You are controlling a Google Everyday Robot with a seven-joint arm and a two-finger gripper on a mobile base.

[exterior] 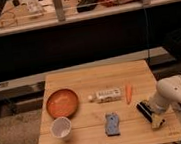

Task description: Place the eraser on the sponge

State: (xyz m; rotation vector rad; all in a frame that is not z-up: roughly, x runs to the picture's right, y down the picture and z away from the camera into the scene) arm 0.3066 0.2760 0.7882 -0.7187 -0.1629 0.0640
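My gripper (146, 110), a small black block with pale stripes, is low over the right part of the wooden table (134, 73). It sits at the end of the white arm (173, 91) that reaches in from the right edge. A pale yellowish piece (158, 123) of the gripper shows just in front of its black body. I cannot tell whether the eraser is held. The sponge (112, 123), a flat blue-grey pad, lies near the table's front middle, a short way left of the gripper.
An orange bowl (62, 102) and a white cup (61, 127) stand at the left. A white labelled bottle (108, 95) and an orange carrot (128, 92) lie mid-table. A dark counter and railing run behind the table.
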